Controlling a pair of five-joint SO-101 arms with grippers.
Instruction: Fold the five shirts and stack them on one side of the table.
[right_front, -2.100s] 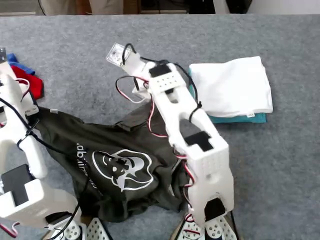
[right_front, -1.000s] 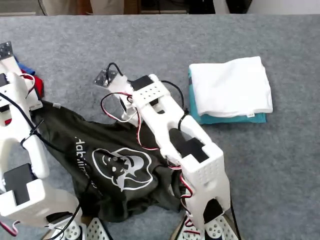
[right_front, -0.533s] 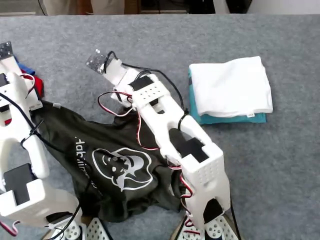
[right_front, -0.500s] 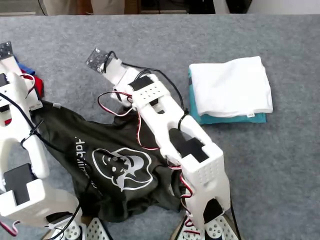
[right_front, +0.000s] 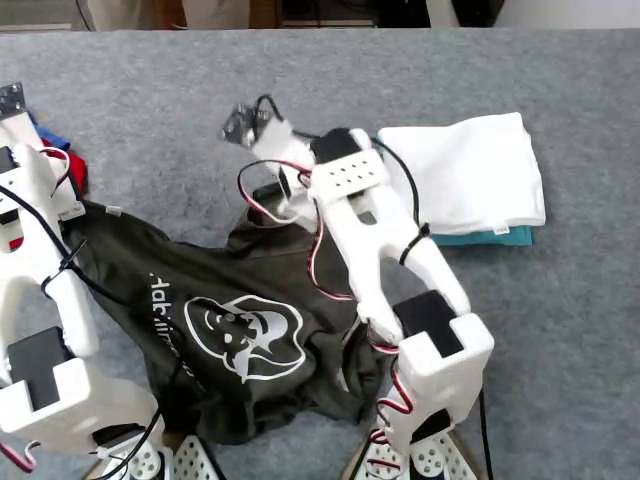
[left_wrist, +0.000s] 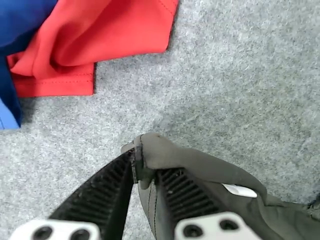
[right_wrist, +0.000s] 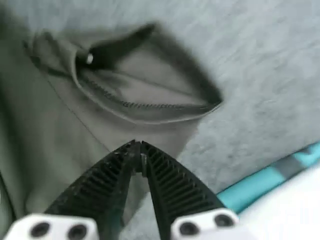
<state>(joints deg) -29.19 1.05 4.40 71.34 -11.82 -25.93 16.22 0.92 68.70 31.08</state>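
Dark shirt (right_front: 240, 330) crumpled; white shirt (right_front: 465, 175) folded.

Brown wooden furniture (right_front: 262, 12) and dark clutter (right_front: 400, 12) in the far background

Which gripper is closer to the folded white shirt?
Right. Right gripper: over the dark shirt, near the white shirt. Left gripper: far off, by the red shirt.

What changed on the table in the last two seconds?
The right claw swung toward the folded white shirt, dragging the sleeve end of the dark shirt with it. The left claw stays shut on that shirt's corner; the white shirt did not move.
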